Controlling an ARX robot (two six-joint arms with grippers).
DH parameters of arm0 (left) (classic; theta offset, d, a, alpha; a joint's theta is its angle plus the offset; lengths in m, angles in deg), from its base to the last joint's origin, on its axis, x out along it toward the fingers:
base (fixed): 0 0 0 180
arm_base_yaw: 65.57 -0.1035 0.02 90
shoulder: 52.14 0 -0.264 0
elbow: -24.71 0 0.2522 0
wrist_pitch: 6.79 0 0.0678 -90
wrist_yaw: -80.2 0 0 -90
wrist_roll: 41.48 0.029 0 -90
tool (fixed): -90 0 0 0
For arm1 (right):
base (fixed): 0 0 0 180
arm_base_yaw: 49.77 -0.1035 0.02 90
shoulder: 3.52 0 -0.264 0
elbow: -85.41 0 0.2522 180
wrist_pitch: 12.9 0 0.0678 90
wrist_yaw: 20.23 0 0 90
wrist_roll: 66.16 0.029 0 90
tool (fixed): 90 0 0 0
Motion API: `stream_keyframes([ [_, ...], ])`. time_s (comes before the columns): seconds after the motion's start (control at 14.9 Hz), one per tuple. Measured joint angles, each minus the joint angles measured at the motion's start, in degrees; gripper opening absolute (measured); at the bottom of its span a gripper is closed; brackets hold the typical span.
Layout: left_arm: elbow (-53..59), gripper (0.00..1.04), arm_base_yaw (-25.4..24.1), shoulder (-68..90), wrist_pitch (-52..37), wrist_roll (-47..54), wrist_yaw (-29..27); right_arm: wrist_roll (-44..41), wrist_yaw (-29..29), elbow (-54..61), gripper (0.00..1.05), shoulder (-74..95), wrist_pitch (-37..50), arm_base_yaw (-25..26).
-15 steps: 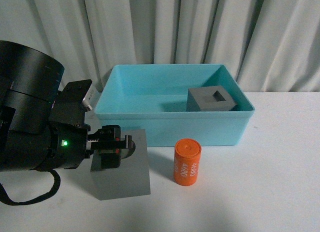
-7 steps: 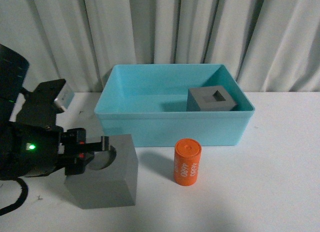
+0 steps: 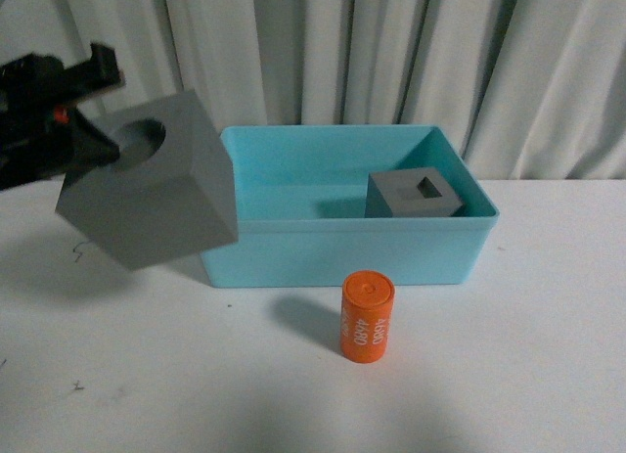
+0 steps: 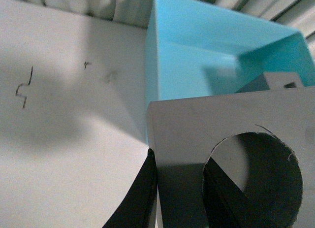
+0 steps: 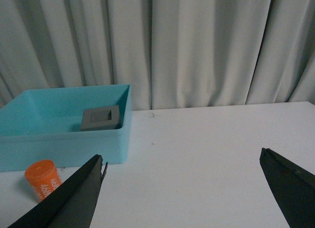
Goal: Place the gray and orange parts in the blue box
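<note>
My left gripper [image 3: 93, 140] is shut on the gray cube with the round recess [image 3: 161, 194] and holds it tilted in the air, left of the blue box [image 3: 342, 248]. In the left wrist view one finger [image 4: 140, 188] lies on the cube's outer side and the other sits inside the recess of the cube [image 4: 197, 129]. The gray cube with the rectangular recess [image 3: 413, 194] lies in the box's right part. The orange cylinder [image 3: 366, 316] stands upright on the table in front of the box. My right gripper [image 5: 184, 188] is open and empty over bare table, right of the box [image 5: 64, 139].
The white table [image 3: 509, 375] carries the box near its back edge. Gray curtains [image 3: 342, 52] hang behind. Small dark marks [image 4: 23, 87] lie on the table left of the box. The right wrist view also shows the cylinder [image 5: 43, 180] and the boxed cube [image 5: 101, 118].
My left gripper has lifted the round-recess cube off the table, up and back, to beside the box's left wall. The cube now tilts. The cylinder and the boxed cube have not moved.
</note>
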Motion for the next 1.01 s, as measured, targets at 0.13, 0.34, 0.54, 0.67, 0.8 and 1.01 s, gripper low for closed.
stream_keyframes([
  [0.13,-17.2,0.21,3.9,13.4,-1.5,0.3,-1.4,0.0,0.0,0.0,0.98,0.0,0.0,0.0],
  [0.34,-21.0,0.21,5.8,21.4,-1.5,1.9,-3.0,0.0,0.0,0.0,0.98,0.0,0.0,0.0],
  [0.54,-21.0,0.21,6.0,23.5,-1.7,1.9,-4.3,0.0,0.0,0.0,0.98,0.0,0.0,0.0],
  [0.67,-21.0,0.20,6.0,23.7,-1.9,1.9,-4.3,0.0,0.0,0.0,0.98,0.0,0.0,0.0],
  [0.8,-21.0,0.20,5.7,23.8,-1.9,2.7,-4.7,0.0,0.0,0.0,0.98,0.0,0.0,0.0],
  [1.01,-19.7,0.32,5.4,23.8,-2.6,3.1,-5.2,0.0,0.0,0.0,0.98,0.0,0.0,0.0],
])
